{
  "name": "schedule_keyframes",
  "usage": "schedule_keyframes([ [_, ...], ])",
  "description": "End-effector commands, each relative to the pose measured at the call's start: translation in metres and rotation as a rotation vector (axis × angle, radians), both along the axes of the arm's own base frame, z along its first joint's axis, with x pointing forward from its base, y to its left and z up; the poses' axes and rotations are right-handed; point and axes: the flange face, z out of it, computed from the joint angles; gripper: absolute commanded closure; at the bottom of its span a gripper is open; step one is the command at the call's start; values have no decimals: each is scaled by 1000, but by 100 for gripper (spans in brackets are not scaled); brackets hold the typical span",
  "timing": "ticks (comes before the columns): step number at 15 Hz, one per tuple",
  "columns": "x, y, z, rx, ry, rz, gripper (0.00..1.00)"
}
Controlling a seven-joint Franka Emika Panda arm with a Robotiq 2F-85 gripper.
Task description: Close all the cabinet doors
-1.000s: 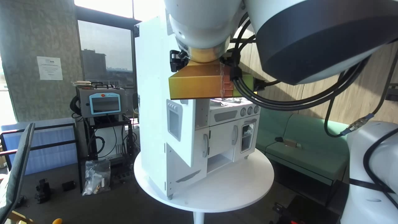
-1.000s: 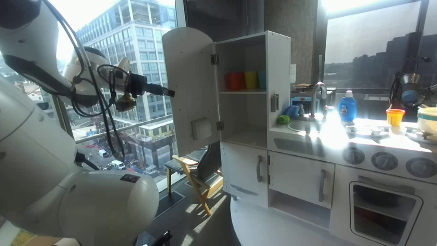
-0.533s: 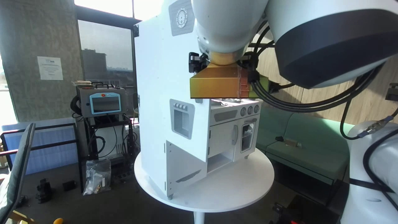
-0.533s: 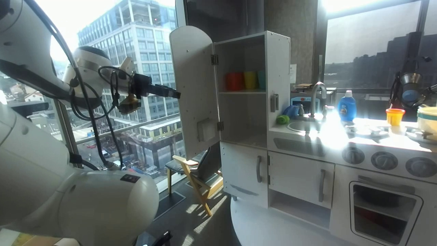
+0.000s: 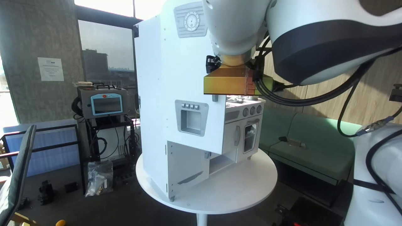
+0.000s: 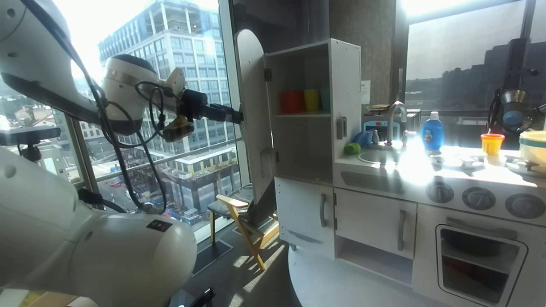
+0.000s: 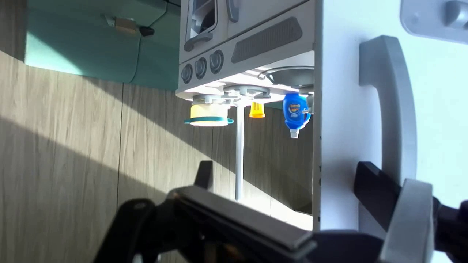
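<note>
Cabinet door (image 6: 256, 106) and gripper (image 6: 237, 117) are facing each other beside the tall panel's free edge: the door is hanging open on its hinges (image 6: 268, 74), long axis upright, angled out from the front of the white cabinet (image 6: 346, 81), which is standing on a round white surface (image 5: 238, 191). The outer face is lying straight ahead of the gripper, with the hinges and the cabinet on the far side. In an exterior view the tips are seeming to meet that face near its free edge; whether they are truly touching is unclear. In the wrist view the gripper is holding its fingers (image 7: 413, 215) well apart and nothing is visibly being gripped; one finger is overlapping the end of the door's grey handle (image 7: 400, 102), while the free edge is running toward the gap, at a depth that is not showing. The shorter door (image 6: 305, 213) below is looking flush, so this tall one is probably what is remaining. The coming move is calling for a push on the outer face, turning the panel toward the cabinet; working this far from the hinges should be giving leverage, though the fingers could be slipping past the edge or snagging on the handle.
</note>
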Motion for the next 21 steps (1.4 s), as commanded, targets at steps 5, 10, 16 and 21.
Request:
schedule_keyframes([
  [5,41,-38,-2,-1,-141,-60,0],
  [10,66,-52,-19,-34,-213,-67,0],
  [16,91,-51,-35,-51,-262,40,0],
  [21,124,-58,-42,-139,-253,19,0],
])
